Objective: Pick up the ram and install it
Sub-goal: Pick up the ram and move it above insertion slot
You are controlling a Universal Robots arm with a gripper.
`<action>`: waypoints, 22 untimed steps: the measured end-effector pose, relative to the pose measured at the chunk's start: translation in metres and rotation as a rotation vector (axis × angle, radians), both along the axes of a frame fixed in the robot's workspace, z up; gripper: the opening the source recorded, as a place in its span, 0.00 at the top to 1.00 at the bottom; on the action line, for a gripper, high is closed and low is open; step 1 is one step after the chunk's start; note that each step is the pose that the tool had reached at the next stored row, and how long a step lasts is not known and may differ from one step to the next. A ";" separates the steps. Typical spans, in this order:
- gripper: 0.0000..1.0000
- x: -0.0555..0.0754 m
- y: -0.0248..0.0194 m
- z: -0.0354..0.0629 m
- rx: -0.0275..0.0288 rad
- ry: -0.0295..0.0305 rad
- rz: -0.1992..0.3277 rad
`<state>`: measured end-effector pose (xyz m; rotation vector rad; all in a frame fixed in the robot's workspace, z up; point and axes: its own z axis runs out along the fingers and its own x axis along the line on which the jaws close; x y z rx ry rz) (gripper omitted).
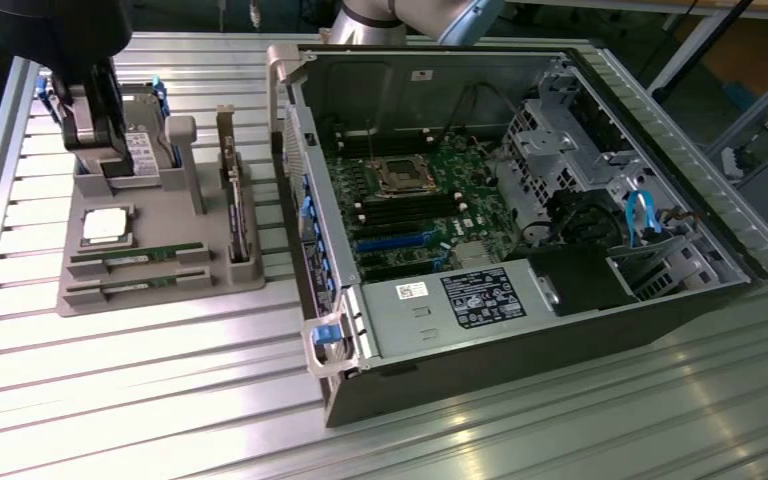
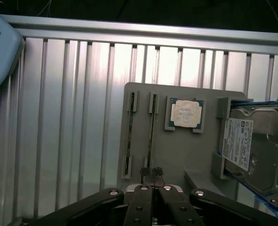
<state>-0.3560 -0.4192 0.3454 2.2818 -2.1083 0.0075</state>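
Two ram sticks (image 1: 137,257) (image 1: 137,287) lie side by side in slots of the grey holder tray (image 1: 157,230), at the exterior view's left. In the wrist view both thin green sticks (image 2: 131,129) (image 2: 151,129) show edge-on. My gripper (image 2: 151,173) hangs above the tray with its fingers pressed together and nothing between them. Its tips line up with the end of the stick nearer the processor. From outside, the dark gripper (image 1: 107,150) stands high over the tray's far end, in front of the hard drive.
The tray also carries a square silver processor chip (image 2: 185,114), a hard drive (image 2: 251,150) and an upright expansion card (image 1: 237,215). An open computer case (image 1: 518,200) with its motherboard and memory slots (image 1: 387,215) lies at the exterior view's right. A ribbed aluminium table (image 1: 157,400) is underneath.
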 end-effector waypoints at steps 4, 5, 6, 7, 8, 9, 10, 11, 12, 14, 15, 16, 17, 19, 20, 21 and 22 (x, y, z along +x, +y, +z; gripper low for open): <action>0.90 0.000 -0.0001 -0.0077 0.0000 0.0014 0.000; 0.90 0.000 0.0000 -0.0094 0.0000 0.0017 0.000; 0.90 0.000 0.0000 -0.0115 0.0000 0.0021 0.000; 0.90 -0.001 0.0000 -0.0132 0.0000 0.0023 0.000; 0.90 -0.001 0.0000 -0.0153 0.0000 0.0028 0.000; 0.90 -0.001 0.0000 -0.0171 -0.0001 0.0032 0.000; 0.90 -0.001 0.0000 -0.0192 0.0000 0.0036 0.000; 0.90 -0.001 0.0000 -0.0210 0.0000 0.0039 0.000; 0.90 -0.001 0.0000 -0.0247 0.0001 0.0047 0.000; 0.90 -0.001 0.0000 -0.0298 0.0000 0.0058 0.000; 0.90 -0.002 0.0000 -0.0335 0.0000 0.0065 0.000; 0.90 -0.002 0.0000 -0.0363 0.0000 0.0071 0.000; 0.90 -0.002 0.0000 -0.0382 0.0000 0.0075 0.000; 0.90 -0.002 0.0000 -0.0421 0.0001 0.0083 0.000; 0.90 -0.002 0.0000 -0.0439 0.0000 0.0088 0.000; 0.90 -0.002 0.0000 -0.0458 0.0000 0.0092 0.000; 0.90 -0.003 0.0000 -0.0492 0.0000 0.0099 0.000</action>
